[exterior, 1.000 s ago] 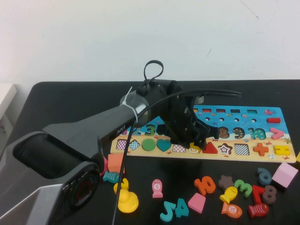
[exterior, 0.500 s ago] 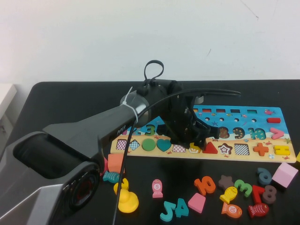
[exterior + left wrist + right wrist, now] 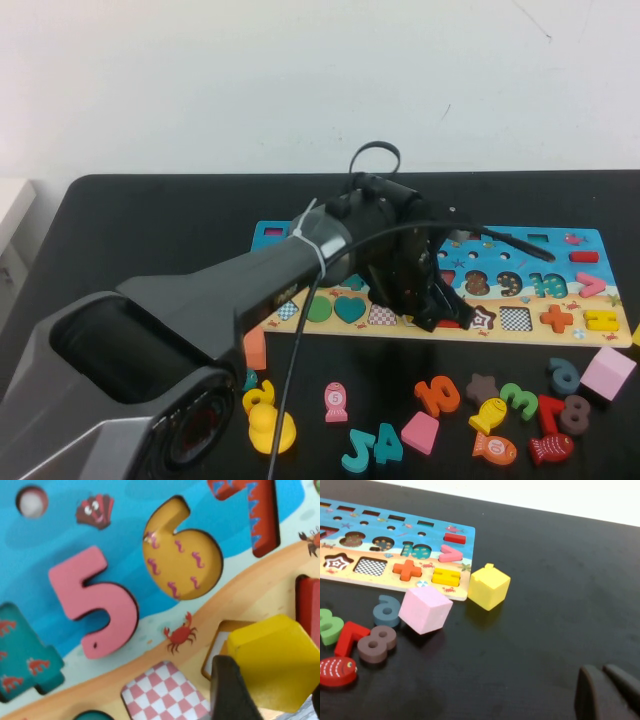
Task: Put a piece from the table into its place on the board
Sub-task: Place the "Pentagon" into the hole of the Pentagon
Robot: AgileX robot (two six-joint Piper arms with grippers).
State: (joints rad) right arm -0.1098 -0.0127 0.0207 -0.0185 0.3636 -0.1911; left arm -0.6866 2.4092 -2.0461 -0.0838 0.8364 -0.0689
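A: Where was the yellow pentagon piece point(image 3: 272, 662)?

B: Held between the jaws of the left pincer point(image 3: 440, 310), tilted, over the sandy strip of the board point(image 3: 585, 338). Its place point(image 3: 220, 642) lay just beside and partly beneath it, near the red 7.

A: The right pincer point(image 3: 604, 692)?

B: Closed, empty, low over the bench point(image 3: 560, 580) near its right edge.

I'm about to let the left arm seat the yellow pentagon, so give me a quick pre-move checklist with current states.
1. Yellow pentagon block held in left gripper: ok.
2. Block over its pentagon cut-out on the puzzle board: ok, partly overlapping.
3. Block flat and seated: not ok, it sits tilted above the rim.
4. Edges aligned with the cut-out: cannot tell.
5. Right gripper parked clear over the black table, fingers together: ok.
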